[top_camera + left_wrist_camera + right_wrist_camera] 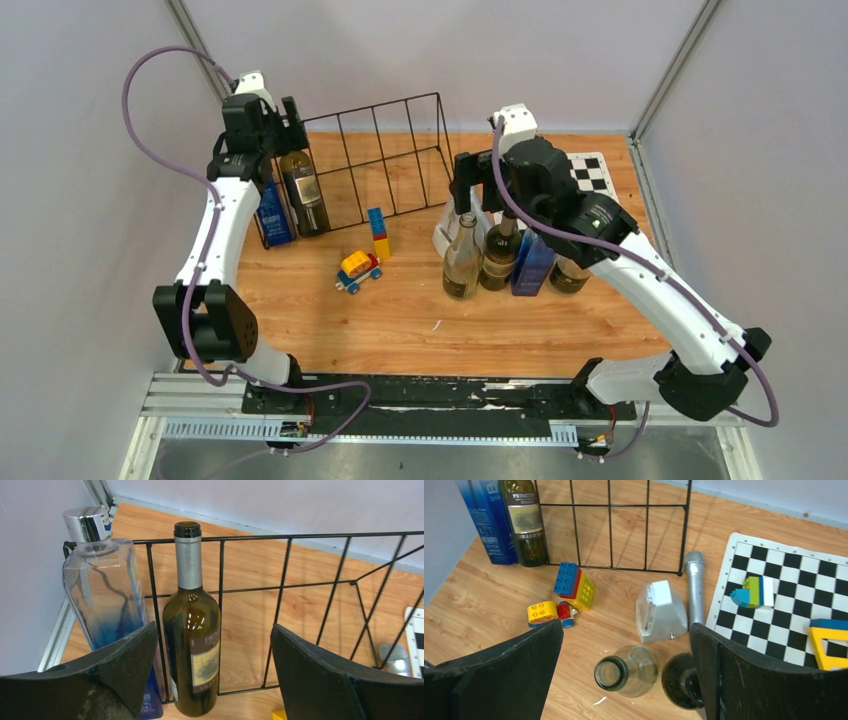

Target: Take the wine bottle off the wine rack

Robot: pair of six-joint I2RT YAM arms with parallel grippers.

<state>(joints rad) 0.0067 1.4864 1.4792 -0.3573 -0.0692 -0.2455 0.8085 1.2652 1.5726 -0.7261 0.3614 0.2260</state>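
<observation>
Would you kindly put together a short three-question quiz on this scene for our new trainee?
1. True or false: the wine bottle lies flat in the rack.
2. What stands right beside the wine bottle? A) a blue-tinted bottle with a silver cap; B) a microphone; C) a toy car.
3. Fill in: the left claw has its jaws ____ on either side of the wine bottle, not touching it.

Key: 1 false, it stands upright; 2 A; 3 open.
</observation>
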